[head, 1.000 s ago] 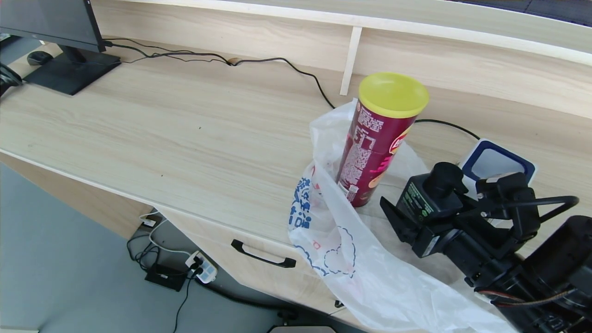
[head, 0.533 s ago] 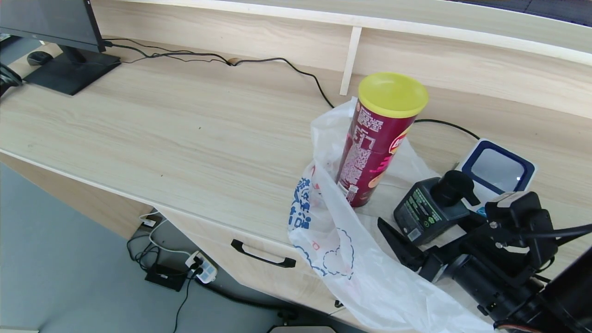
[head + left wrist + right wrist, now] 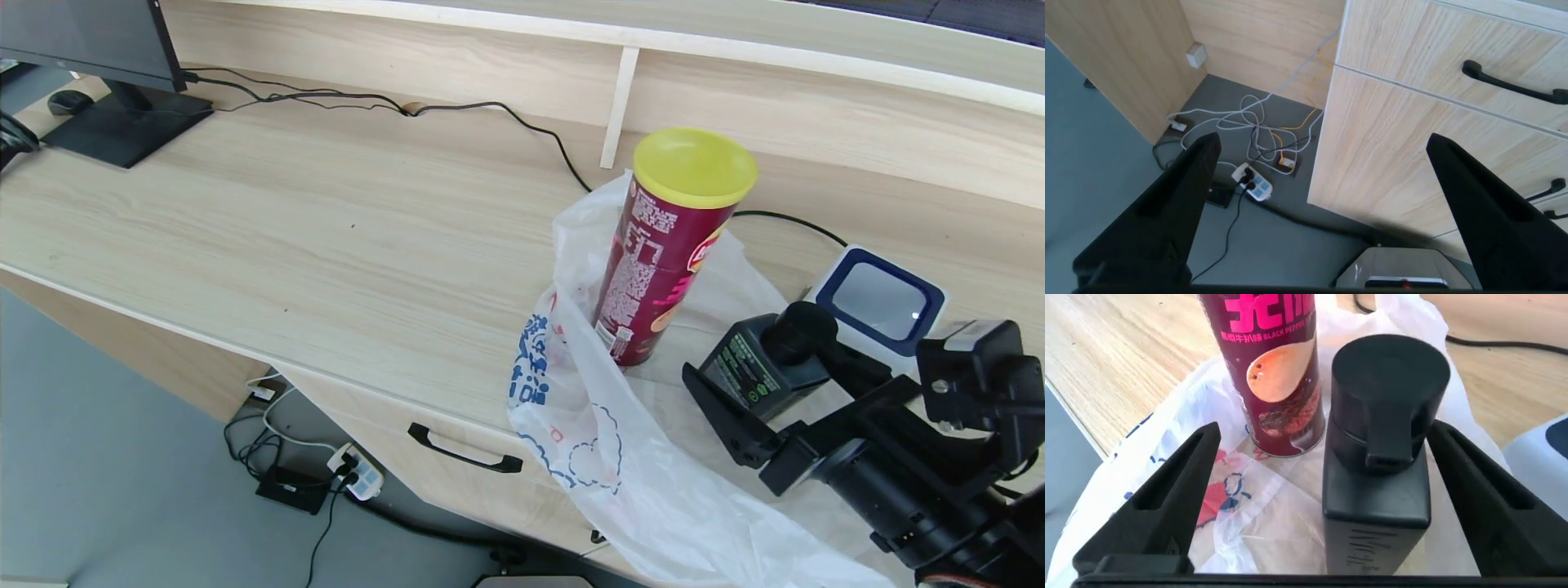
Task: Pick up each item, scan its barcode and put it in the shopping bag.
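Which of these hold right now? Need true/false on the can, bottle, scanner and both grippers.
1. The chip can stands upright on the shopping bag. True.
2. The can has no lid. False: its yellow lid is on.
3. The right gripper is shut on the black bottle. False: it is open, its jaws wide apart on either side of the bottle.
4. The scanner sits on the counter to the right of the can. True.
5. The left gripper holds an item. False: it is open and empty, pointing down at the floor by the drawers.
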### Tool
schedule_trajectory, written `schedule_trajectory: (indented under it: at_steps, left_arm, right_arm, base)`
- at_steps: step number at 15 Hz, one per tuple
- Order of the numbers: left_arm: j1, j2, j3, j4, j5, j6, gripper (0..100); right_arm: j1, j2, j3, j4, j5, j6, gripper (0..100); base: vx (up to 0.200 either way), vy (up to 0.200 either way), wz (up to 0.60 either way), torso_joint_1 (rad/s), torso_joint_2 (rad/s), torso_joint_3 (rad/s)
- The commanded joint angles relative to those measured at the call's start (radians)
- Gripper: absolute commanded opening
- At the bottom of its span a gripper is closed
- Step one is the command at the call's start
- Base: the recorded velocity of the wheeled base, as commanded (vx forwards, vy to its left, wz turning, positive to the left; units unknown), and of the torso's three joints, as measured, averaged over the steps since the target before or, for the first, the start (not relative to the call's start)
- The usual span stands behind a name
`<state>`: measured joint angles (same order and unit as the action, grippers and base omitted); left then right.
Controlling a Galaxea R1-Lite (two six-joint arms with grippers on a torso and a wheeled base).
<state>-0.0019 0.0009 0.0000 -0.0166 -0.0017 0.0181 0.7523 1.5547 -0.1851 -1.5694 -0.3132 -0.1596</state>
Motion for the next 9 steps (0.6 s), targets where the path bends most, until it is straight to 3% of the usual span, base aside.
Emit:
schedule_trajectory:
  at_steps: [1, 9]
  left_arm:
    - [0.000, 0.001, 0.000, -0.002, 0.000, 0.000, 100]
    - [0.000, 0.001, 0.000, 0.000, 0.000, 0.000, 100]
  right_arm:
    - [0.001, -0.042, -0.001, -0.001, 0.002, -0.012, 100]
    - [0.001, -0.176, 0.076, -0.001, 0.005, -0.040, 100]
  base:
    - [0.000, 0.000, 0.00, 0.000, 0.00, 0.000]
    - [0.000, 0.000, 0.00, 0.000, 0.00, 0.000]
